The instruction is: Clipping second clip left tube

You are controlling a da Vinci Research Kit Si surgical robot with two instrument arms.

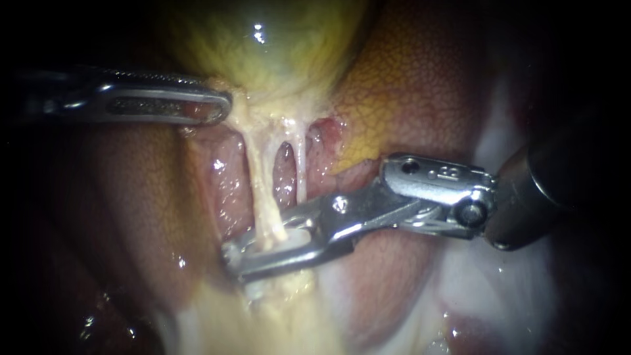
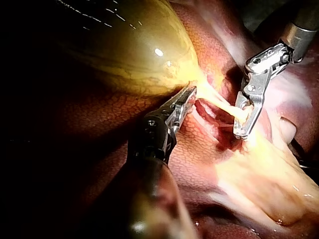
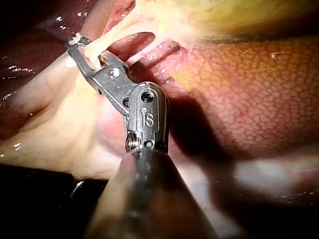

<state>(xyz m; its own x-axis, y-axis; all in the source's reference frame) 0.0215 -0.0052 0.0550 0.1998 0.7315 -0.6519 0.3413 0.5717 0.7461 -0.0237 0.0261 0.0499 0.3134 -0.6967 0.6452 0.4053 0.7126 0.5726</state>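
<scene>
- The place is a surgical bench set-up. Every view is filled with bare organ tissue seen from very close: a mottled brown liver [image 1: 420, 85] and a yellow-green gallbladder [image 1: 263, 52], both wet and glinting under a tight, bright light.
- Beyond that lit patch, the edges fall away into darkness, as they do under an endoscope's lamp.
- The only tools are slender polished-steel surgical ones with hinged wrists on round shafts. The left instrument [image 1: 222, 108] grips the gallbladder at its neck, and the right instrument [image 1: 263, 258] has its jaws closed on the left tube [image 1: 259, 184].
- A small white clip [image 1: 292, 240] sits in the right instrument's jaws.
</scene>
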